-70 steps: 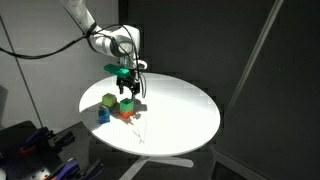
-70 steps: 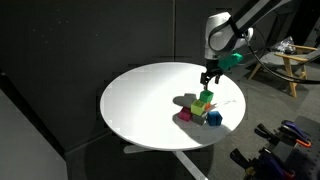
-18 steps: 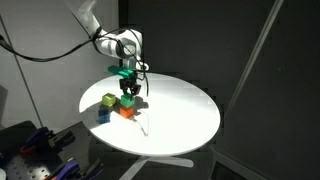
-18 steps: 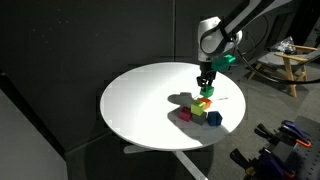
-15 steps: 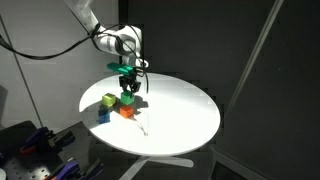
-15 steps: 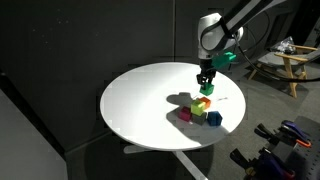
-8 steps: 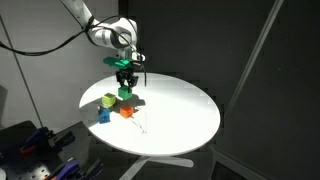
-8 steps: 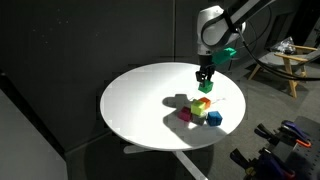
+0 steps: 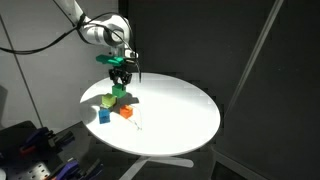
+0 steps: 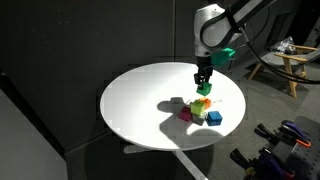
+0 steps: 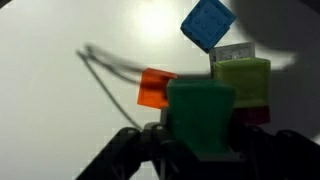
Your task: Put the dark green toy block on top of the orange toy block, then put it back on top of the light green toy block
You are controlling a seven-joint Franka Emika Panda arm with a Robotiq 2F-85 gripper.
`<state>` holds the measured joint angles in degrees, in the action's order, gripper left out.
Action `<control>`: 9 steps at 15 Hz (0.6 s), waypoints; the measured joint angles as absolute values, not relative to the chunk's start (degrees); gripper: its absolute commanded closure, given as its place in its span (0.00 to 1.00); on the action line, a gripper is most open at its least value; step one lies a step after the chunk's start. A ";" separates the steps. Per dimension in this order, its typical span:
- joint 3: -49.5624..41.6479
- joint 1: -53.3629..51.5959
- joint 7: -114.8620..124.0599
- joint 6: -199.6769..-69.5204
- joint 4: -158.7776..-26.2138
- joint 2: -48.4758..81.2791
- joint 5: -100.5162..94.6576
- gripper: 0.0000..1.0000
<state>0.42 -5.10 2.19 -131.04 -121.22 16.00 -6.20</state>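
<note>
Blurred and half hidden
In the wrist view the dark green toy block [image 11: 200, 118], blurred between the fingers [image 11: 140, 150], covers part of the orange toy block [image 11: 153, 88] beyond them.

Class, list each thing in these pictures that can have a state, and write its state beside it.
gripper, shut on the dark green toy block.
dark green toy block, held clear above the table, on no other block.
orange toy block, on the table, nothing on top.
light green toy block, nothing on top.
blue block, on the table, free.
</note>
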 measured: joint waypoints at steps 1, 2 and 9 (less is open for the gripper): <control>0.63 -5.39 2.19 -131.04 -121.49 15.87 -6.43 0.73; 0.84 -5.65 2.19 -131.02 -121.66 15.80 -6.64 0.73; 2.08 -7.04 2.20 -130.25 -121.85 15.80 -7.45 0.73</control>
